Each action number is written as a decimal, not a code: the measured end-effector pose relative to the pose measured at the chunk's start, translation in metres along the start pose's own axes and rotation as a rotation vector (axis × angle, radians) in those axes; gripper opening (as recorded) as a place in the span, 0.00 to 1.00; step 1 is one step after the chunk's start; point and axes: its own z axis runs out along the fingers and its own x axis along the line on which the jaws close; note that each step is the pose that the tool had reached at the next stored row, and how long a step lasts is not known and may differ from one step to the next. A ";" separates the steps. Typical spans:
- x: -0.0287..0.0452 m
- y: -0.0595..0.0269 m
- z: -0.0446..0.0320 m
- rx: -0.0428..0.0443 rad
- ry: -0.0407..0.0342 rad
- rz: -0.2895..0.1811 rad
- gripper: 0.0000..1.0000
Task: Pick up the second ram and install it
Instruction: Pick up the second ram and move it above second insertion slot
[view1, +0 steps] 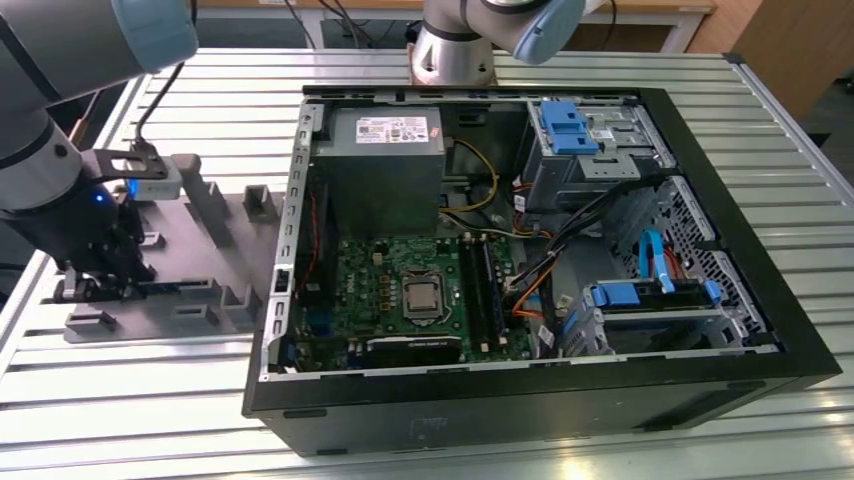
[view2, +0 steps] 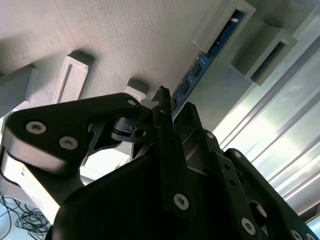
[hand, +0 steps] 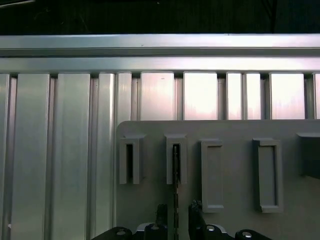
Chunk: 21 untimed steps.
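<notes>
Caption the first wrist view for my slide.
Partly open gripper straddles the second ram, standing on edge in the grey tray atop a ribbed metal table.

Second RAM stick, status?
Black gripper low over grey moulded plastic tray, jaws partly open astride. Long blue-green RAM stick on edge in its tray slot, not lifted. No obstruction seen.

1. The arm (view1: 80, 40) has silver-grey round tubes with pale blue-grey joint caps (view1: 154, 35).
2. Its wrist (view1: 80, 235) is black, with a small blue light (view1: 100, 197).
3. A pale box (view1: 154, 185) at the wrist carries a black cable (view1: 158, 105).
4. The gripper (hand: 178, 209) is black linkage plates with silver screw heads (view2: 181, 201).
</notes>
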 end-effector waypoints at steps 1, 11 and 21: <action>0.0000 0.0000 0.0003 0.0001 0.0000 0.000 0.31; -0.0001 -0.0002 0.0021 0.0003 0.0000 -0.008 0.31; -0.0008 -0.0003 0.0039 0.0003 0.0000 -0.008 0.31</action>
